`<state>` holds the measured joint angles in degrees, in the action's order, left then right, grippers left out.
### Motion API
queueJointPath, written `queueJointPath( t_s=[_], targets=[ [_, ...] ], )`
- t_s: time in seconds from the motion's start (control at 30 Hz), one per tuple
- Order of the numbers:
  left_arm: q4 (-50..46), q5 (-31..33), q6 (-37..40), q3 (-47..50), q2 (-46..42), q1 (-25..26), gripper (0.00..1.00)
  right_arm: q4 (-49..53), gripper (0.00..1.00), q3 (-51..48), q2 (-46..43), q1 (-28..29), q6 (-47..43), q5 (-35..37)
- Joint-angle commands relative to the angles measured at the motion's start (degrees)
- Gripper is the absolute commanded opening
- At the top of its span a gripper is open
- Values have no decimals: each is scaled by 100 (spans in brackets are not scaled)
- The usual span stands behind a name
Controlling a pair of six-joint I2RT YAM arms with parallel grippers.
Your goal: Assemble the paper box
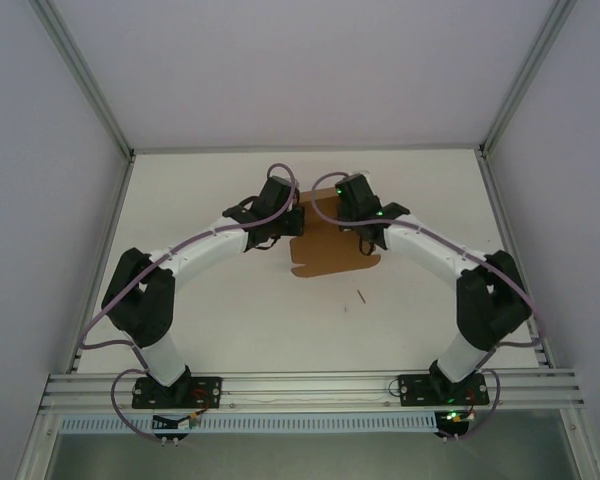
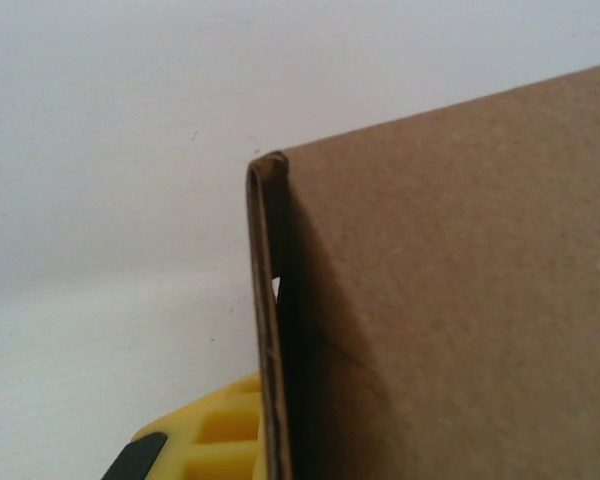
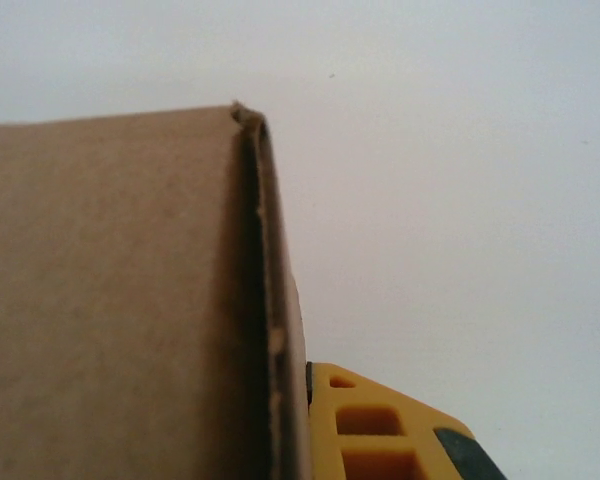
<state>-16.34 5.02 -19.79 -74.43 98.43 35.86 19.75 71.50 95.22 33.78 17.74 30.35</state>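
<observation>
Holding two opposite walls of the paper box (image 1: pixel 332 252), entries as follows; left gripper (image 1: pixel 280 215): closed on the box's left wall, one yellow finger (image 2: pixel 218 440) lying against the outer face of a doubled-over card edge, the partner finger hidden behind the card; right gripper (image 1: pixel 348 208): likewise closed, on the opposite wall, its yellow finger (image 3: pixel 378 428) just outside a folded edge, the inner finger hidden; paper box: plain brown card, lying between the two grippers and reaching from them toward the arm bases, that nearer part held up off the table (image 1: pixel 210 330), rounded tabs showing at its near edge; step in hand, as judged: side walls folded up and their doubled flaps pinched, the box well short of finished since the near panel is still flat; next move calls for: both grips level so the walls stand square, then one gripper freed to raise an end panel and tuck its tabs while the other steadies the box; risk: a released wall may spring back open at the crease; beyond the grippers: two small dark specks (image 1: pixel 360 296) on the table, on the base side of the right gripper, near the box's near edge, not touching it; purple cables (image 1: pixel 280 172) looping over both wrists, apart from the card; in the way: the arms themselves, wrists close together over the box.
</observation>
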Motion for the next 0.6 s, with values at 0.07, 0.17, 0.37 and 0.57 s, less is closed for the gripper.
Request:
queueJointPath(
  t_s=[0.07,0.17,0.37,0.57],
  targets=[
    [-310,382,-235,-177,-142,-25,0,827,0,424,527,-257,1226,2434],
    [-369,491,-237,-166,-176,-32,0,1229,0,637,743,-345,1390,2809],
    [-471,537,-243,-187,-175,-27,0,3370,0,1574,1412,-334,2767,3975],
    [-475,440,-203,-253,-106,-24,0,2113,0,1093,1120,-334,2038,3177]
  ],
)
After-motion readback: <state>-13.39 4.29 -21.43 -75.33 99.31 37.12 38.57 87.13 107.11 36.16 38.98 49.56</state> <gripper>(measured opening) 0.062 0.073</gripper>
